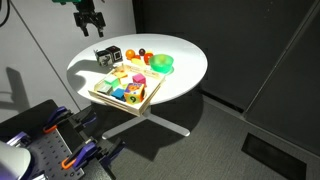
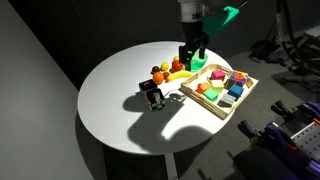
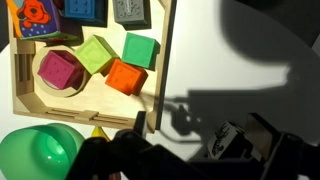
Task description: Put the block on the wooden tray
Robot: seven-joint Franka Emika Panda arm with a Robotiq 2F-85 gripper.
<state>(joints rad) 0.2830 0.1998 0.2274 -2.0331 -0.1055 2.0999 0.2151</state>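
Note:
The block is a small white cube with dark marks. It stands on the round white table next to a black cube with white marks. In the wrist view the block lies at the lower right, partly hidden behind my dark fingers. In an exterior view the two cubes stand close together. The wooden tray holds several coloured blocks. My gripper hangs open and empty, well above the table, between the cubes and the tray.
A green bowl sits beside the tray. Small toy fruits lie in a row between the bowl and the cubes. The table has bare white surface on the cubes' side. My shadow falls on it.

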